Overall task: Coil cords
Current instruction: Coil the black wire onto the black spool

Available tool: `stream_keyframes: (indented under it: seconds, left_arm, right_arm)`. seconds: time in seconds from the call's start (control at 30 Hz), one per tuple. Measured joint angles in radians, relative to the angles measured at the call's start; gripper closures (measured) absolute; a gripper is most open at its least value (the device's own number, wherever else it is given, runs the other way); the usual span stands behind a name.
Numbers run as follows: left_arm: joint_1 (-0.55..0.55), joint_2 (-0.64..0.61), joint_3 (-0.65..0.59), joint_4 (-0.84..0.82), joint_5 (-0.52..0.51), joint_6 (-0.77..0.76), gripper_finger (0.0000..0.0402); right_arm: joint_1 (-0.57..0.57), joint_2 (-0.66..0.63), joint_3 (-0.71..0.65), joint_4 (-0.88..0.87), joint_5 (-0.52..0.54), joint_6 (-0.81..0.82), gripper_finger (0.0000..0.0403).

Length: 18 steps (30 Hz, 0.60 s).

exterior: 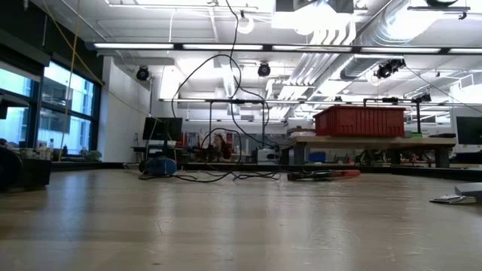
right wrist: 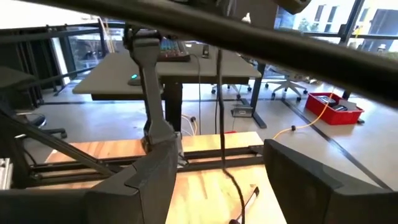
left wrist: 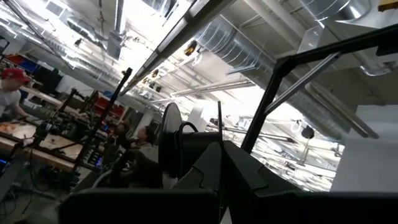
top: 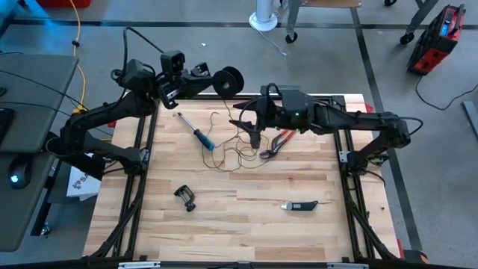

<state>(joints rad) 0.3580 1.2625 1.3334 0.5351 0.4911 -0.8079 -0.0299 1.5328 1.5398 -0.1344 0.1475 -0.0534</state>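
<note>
The black reel (top: 228,80) is gripped by the left gripper (top: 211,81) at upper centre. The thin cord (top: 228,146), trailing mid-table, hangs between the right gripper (top: 255,128)'s parted fingers, ungripped. Light tension should be kept for even winding.

I see black reel (top: 229,80) | thin dark cord (top: 224,153) | red-handled pliers (top: 277,142) by right jaws | blue-handled screwdriver (top: 196,130) | pale wood-grain surface (top: 246,224) | black clamp (top: 185,197)

Item count on the counter (top: 246,232): one screwdriver (top: 196,131) with a blue handle, one pair of red pliers (top: 278,142), one thin dark cord (top: 228,142), one round black reel (top: 228,80), one small black clamp (top: 185,197), one black utility knife (top: 299,205). Arms: two.
</note>
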Motion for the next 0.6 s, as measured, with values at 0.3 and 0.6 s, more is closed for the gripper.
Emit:
stream_keyframes:
  seconds: [0.3, 0.6]
  left_arm:
    - [0.0, 0.0, 0.0, -0.013, -0.001, 0.0, 0.0401]
    - [0.001, 0.0, 0.0, -0.016, -0.002, 0.016, 0.0401]
  right_arm:
    - [-0.01, 0.027, 0.0, -0.006, -0.001, -0.007, 0.0179]
    - [-0.011, 0.033, 0.0, -0.007, 0.017, -0.007, 0.0267]
